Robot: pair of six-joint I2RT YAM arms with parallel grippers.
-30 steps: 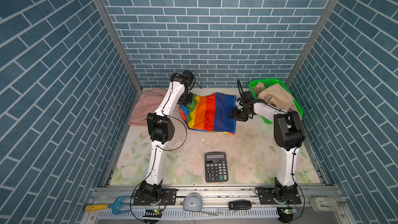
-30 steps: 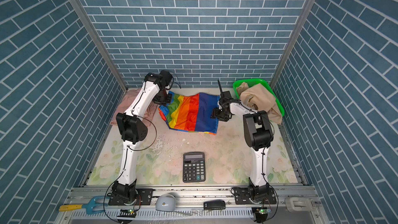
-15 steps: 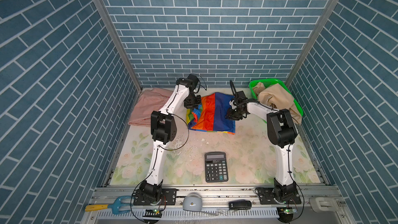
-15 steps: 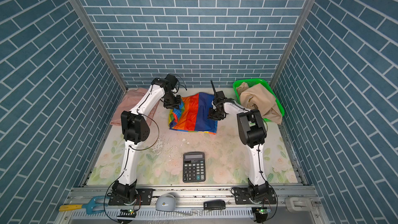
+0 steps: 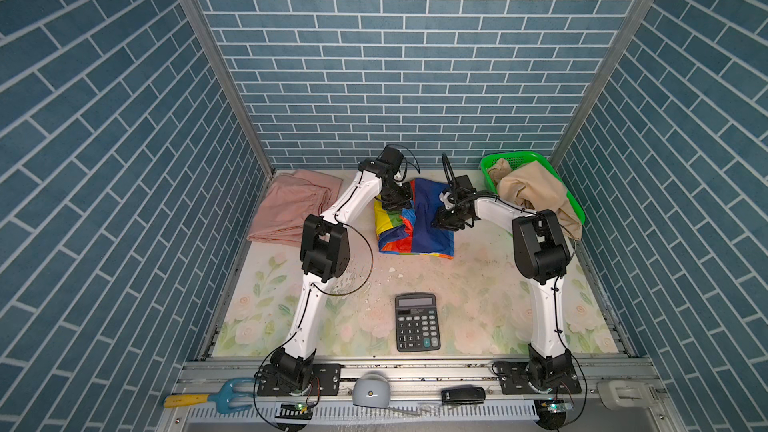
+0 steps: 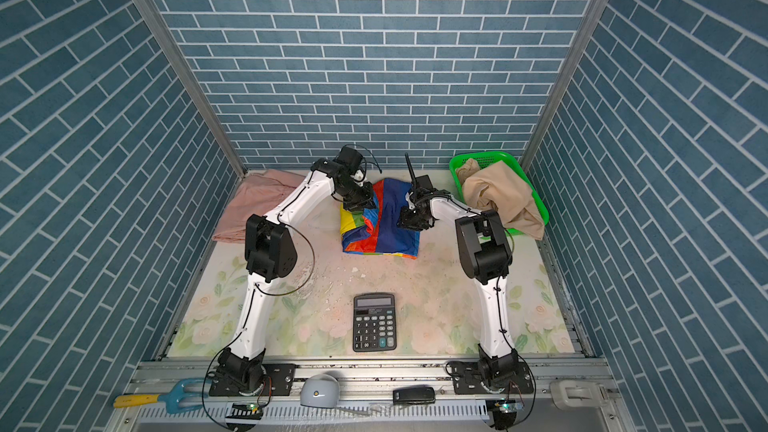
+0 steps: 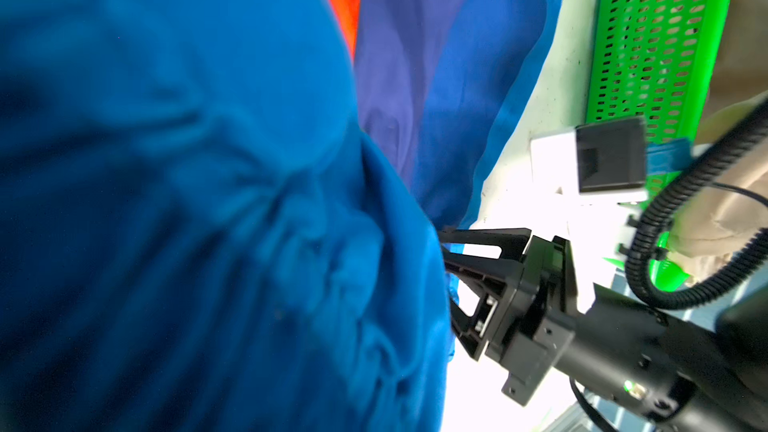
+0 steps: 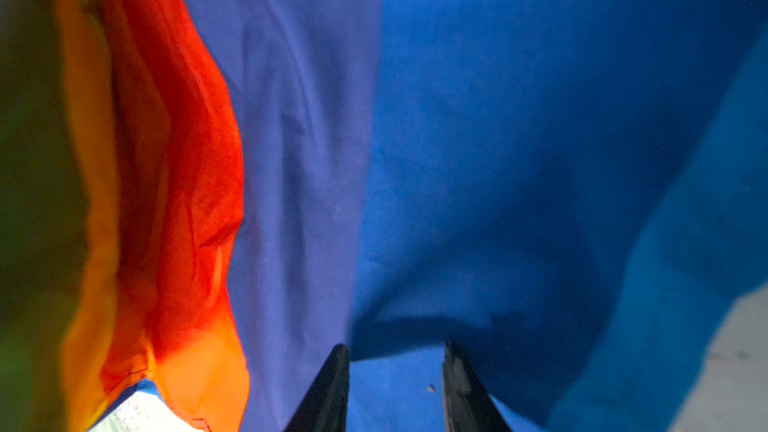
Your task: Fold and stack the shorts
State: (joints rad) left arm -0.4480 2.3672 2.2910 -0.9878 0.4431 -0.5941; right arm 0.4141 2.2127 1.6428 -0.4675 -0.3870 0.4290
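— Where do we have the rainbow shorts (image 5: 419,238)?
— At the back, in the middle, between our two grippers. Their left side is lifted and doubled over toward the blue.
— Our left gripper (image 5: 400,200)?
— Clenched on a bunch of that cloth, which fills about the left half of its wrist view.
— Our right gripper (image 8: 395,353)?
— Jaws a little apart on the blue panel. We cannot tell whether they pinch it.
— The rest?
— Pink shorts (image 5: 291,205) lie flat, back left. Beige shorts (image 5: 532,193) are heaped in the basket (image 5: 525,156), back right.
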